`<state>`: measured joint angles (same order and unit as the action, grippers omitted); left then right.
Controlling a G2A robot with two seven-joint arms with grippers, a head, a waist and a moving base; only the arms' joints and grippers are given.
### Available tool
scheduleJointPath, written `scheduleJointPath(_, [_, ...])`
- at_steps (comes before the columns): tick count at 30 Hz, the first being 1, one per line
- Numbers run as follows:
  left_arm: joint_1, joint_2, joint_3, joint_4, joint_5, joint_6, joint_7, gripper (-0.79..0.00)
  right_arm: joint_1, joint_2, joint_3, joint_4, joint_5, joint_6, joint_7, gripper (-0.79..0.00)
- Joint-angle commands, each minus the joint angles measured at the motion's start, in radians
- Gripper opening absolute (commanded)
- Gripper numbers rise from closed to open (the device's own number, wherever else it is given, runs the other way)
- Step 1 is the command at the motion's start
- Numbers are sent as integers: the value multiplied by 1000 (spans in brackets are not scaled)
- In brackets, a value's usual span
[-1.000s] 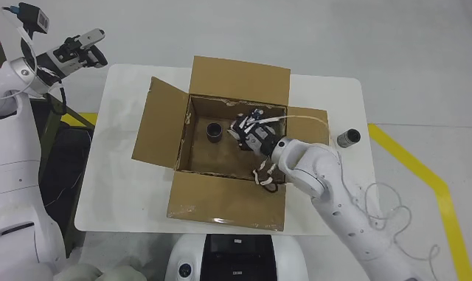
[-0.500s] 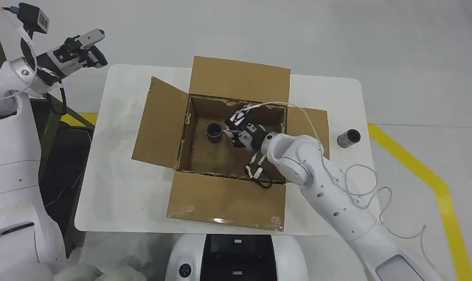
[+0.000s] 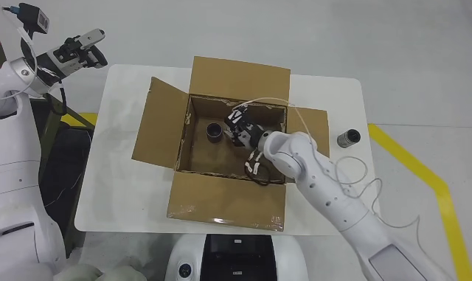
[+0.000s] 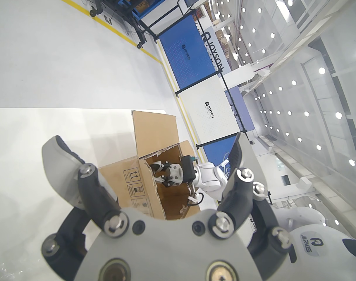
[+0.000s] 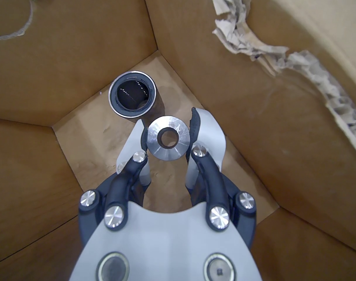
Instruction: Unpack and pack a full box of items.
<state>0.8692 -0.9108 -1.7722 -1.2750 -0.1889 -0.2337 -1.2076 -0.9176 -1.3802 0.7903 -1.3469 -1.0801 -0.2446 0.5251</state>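
One cardboard box (image 3: 228, 200), its four flaps spread, sits on the white bench (image 3: 118, 170). I count three small parts.

(a) One silver collar (image 5: 168, 139), bore toward the wrist camera, clamped between the two fingers (image 5: 205, 127) of the right gripper (image 5: 168, 131), which is down inside the box.

(b) One dark hollow cylinder (image 5: 133, 97) stands upright on the box floor near a corner, just beside the collar; I cannot tell whether they touch.

(c) A second small dark cylinder (image 3: 348, 138) stands on the bench outside the box, beyond the right flap.

The left gripper (image 3: 87, 46) hangs off the bench's far left corner, fingers spread and holding nothing.
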Motion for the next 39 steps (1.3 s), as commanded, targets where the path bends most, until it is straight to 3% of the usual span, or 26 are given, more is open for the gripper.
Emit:
scheduleJointPath(1, [0, 0, 0, 0, 0, 0, 0, 0, 6, -4, -5, 18, 1, 3, -2, -785])
scheduleJointPath(7, [0, 0, 0, 0, 0, 0, 0, 0, 20, -15, -15, 57, 0, 10, 2, -782])
scheduleJointPath(9, [0, 0, 0, 0, 0, 0, 0, 0, 23, -18, -18, 63, -2, 13, 6, -680])
scheduleJointPath(10, [0, 0, 0, 0, 0, 0, 0, 0, 24, -19, -19, 66, -7, 16, 10, -582])
scheduleJointPath(12, [0, 0, 0, 0, 0, 0, 0, 0, 26, -21, -21, 67, -8, 18, 12, -489])
scheduleJointPath(21, [0, 0, 0, 0, 0, 0, 0, 0, 18, -24, -16, 39, -39, 26, 34, -363])
scheduleJointPath(39, [0, 0, 0, 0, 0, 0, 0, 0, -149, 33, 144, -293, -106, -25, 77, -360])
